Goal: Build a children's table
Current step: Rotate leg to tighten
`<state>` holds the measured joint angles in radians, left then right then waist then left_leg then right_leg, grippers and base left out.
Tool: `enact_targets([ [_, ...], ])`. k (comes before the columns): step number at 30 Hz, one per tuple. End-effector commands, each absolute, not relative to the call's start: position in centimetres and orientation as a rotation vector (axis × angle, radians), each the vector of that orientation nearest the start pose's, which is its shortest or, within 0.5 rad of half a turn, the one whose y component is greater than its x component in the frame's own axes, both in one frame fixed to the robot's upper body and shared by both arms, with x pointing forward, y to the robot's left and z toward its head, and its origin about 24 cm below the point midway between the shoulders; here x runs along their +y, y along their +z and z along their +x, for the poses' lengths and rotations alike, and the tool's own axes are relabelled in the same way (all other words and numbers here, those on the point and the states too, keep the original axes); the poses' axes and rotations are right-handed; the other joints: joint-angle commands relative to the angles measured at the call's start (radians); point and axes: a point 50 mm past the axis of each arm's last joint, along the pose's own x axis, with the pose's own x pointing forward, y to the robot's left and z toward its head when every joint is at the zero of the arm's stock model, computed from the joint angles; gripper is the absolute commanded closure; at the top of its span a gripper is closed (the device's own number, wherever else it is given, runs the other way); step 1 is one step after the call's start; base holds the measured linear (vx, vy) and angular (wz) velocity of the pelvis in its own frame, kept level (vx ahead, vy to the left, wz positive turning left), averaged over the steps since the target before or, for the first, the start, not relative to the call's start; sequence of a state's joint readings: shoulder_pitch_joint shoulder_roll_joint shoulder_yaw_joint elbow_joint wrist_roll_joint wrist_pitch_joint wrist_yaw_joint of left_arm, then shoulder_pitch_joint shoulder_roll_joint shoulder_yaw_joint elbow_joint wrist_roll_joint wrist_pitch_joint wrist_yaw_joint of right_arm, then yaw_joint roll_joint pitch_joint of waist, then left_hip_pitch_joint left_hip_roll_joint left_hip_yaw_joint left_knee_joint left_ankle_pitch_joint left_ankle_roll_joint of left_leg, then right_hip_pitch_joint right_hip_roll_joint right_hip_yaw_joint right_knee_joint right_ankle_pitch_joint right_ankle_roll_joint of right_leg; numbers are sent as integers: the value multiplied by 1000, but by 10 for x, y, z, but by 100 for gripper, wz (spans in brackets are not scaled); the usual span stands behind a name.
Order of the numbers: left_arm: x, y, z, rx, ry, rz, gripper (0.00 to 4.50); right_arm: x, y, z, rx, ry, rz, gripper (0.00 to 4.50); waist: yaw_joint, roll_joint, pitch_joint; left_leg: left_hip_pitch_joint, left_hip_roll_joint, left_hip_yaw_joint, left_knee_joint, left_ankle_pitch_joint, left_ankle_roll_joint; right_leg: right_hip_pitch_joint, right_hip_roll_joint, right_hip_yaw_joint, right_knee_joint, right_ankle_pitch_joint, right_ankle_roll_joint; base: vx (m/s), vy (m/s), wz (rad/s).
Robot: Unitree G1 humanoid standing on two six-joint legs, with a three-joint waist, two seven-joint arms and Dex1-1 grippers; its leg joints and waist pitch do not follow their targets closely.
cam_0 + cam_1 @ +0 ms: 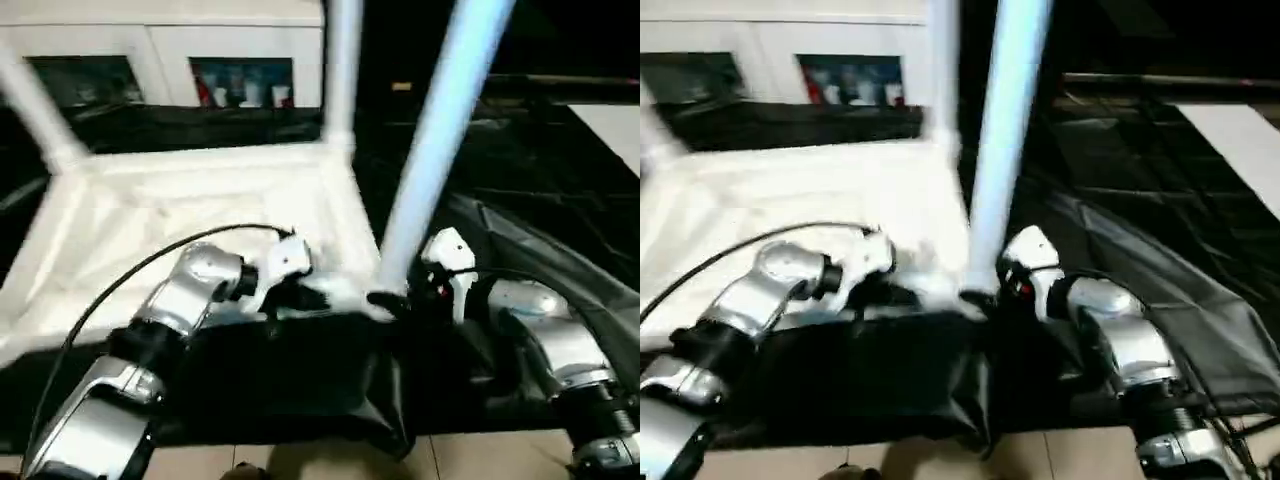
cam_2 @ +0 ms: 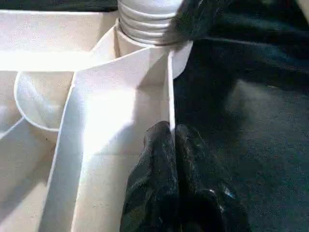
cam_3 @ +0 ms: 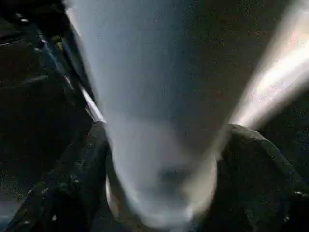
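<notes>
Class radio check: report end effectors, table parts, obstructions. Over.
Left end effector shut on tabletop rim. Right end effector shut on leg at near corner. Nothing blocking seen.

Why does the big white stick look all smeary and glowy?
In the right wrist view, the leg sits right against the camera between the right pincer's fingers, so it is fuzzy. In the left wrist view, light glares off the tabletop. In the left eye view, the whole picture is slightly smeared.

both silver forearms are extended forward; the left gripper point(image 2: 175, 140) is pressed shut, while the right gripper point(image 3: 164, 159) is clamped around a leg point(image 1: 440, 140).
</notes>
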<state>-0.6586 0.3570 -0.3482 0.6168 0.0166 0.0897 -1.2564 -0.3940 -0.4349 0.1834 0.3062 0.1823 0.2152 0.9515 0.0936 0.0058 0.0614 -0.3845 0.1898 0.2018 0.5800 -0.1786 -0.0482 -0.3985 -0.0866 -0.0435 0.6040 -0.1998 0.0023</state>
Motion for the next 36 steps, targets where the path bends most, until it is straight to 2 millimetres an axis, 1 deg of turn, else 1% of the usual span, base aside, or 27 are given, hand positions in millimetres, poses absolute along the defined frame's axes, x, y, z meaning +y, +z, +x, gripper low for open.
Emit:
enact_targets([
  [1,116,53,313,493,-1494,467,450,-159,64,298,309,1073,-254,78,-2,2,-67,26,48,-16,-62,-154,57,47,-55,35,-49,13,-294,0,0,0],
  [2,116,53,313,493,-1497,468,450,-159,63,297,314,1087,-257,78,-2,3,-66,24,47,-17,-62,-159,55,47,-58,35,-50,5,-290,0,0,0],
  [5,117,53,313,495,-1497,471,450,-158,60,295,327,1117,-269,78,-3,2,-67,24,47,-18,-61,-174,48,47,-59,36,-52,-22,-284,0,0,0],
  [6,117,53,312,496,-1500,471,450,-158,59,295,332,1124,-271,94,-3,1,-67,24,46,-18,-60,-180,43,46,-60,37,-53,-39,-280,0,0,0],
  [7,117,53,312,496,-1499,471,450,-158,59,295,332,1125,-271,94,-2,1,-68,24,47,-19,-61,-181,43,46,-60,37,-53,-43,-279,0,0,0],
  [9,117,54,313,496,-1498,473,450,-157,59,295,332,1124,-269,121,-3,2,-68,25,46,-19,-61,-181,39,46,-59,37,-53,-47,-277,0,0,0],
  [11,117,54,314,494,-1488,476,450,-157,60,297,326,1120,-261,139,-3,1,-72,24,46,-19,-58,-163,43,47,-58,36,-49,-20,-281,0,0,0],
  [12,118,54,314,493,-1486,476,450,-157,60,297,324,1118,-258,139,-2,1,-74,24,45,-19,-56,-149,47,48,-58,35,-46,1,-284,0,0,0],
  [15,118,55,314,495,-1488,475,450,-156,60,297,321,1126,-254,169,-1,0,-75,23,43,-17,-53,-136,59,49,-57,35,-44,23,-290,0,0,0],
  [18,118,54,314,498,-1490,474,450,-154,60,296,320,1135,-254,176,-1,2,-76,22,44,-18,-52,-133,61,50,-57,35,-43,20,-290,0,0,0],
  [20,118,54,314,501,-1491,472,450,-154,59,296,320,1137,-249,179,-1,1,-76,23,43,-18,-51,-134,62,50,-57,34,-43,20,-291,0,0,0],
  [25,118,52,313,514,-1496,457,450,-152,57,295,326,1130,-221,179,0,2,-77,22,43,-18,-49,-127,64,50,-56,34,-41,29,-294,0,0,0],
  [26,117,52,313,517,-1494,440,450,-151,55,296,330,1098,-206,180,-1,3,-77,22,43,-18,-49,-127,63,50,-56,34,-40,30,-295,0,0,0],
  [27,113,52,315,519,-1463,428,450,-149,52,301,332,1015,-186,180,-1,4,-76,23,42,-18,-50,-128,63,49,-56,34,-41,25,-295,0,0,0],
  [28,111,51,316,521,-1440,422,450,-148,50,304,335,956,-173,180,-3,4,-75,21,42,-19,-51,-137,56,48,-57,33,-42,5,-295,0,0,0],
  [29,108,51,318,525,-1408,415,450,-147,47,307,335,894,-160,180,-8,2,-72,20,41,-21,-55,-159,42,49,-58,34,-48,-37,-287,0,0,0],
  [30,107,50,319,527,-1396,413,450,-146,46,308,336,868,-155,180,-12,3,-71,24,41,-22,-57,-186,24,46,-58,34,-53,-87,-276,0,0,0],
  [31,101,49,327,525,-1306,405,450,-142,41,314,341,741,-105,180,-12,2,-70,26,40,-22,-58,-201,15,46,-59,34,-57,-117,-269,0,0,0],
  [32,95,49,333,526,-1230,397,450,-139,36,318,347,632,-62,180,-17,4,-67,28,39,-22,-61,-231,-6,41,-58,36,-62,-178,-256,0,0,0],
  [33,95,49,333,526,-1230,397,450,-139,36,318,347,632,-62,180,-19,5,-65,29,38,-22,-63,-248,-17,38,-58,36,-66,-211,-247,0,0,0],
  [34,90,49,339,521,-1154,392,450,-135,31,322,359,526,-22,180,-21,4,-66,34,38,-29,-68,-286,-43,36,-62,34,-73,-283,-221,0,0,0],
  [35,90,49,339,521,-1154,392,450,-135,31,322,359,526,-22,180,-23,3,-66,33,37,-28,-68,-290,-43,36,-60,34,-76,-289,-214,0,0,0],
  [36,85,49,343,518,-1100,386,450,-131,27,324,371,459,-1,180,-23,7,-67,33,40,-28,-70,-285,-45,34,-59,36,-73,-259,-208,0,0,0],
])
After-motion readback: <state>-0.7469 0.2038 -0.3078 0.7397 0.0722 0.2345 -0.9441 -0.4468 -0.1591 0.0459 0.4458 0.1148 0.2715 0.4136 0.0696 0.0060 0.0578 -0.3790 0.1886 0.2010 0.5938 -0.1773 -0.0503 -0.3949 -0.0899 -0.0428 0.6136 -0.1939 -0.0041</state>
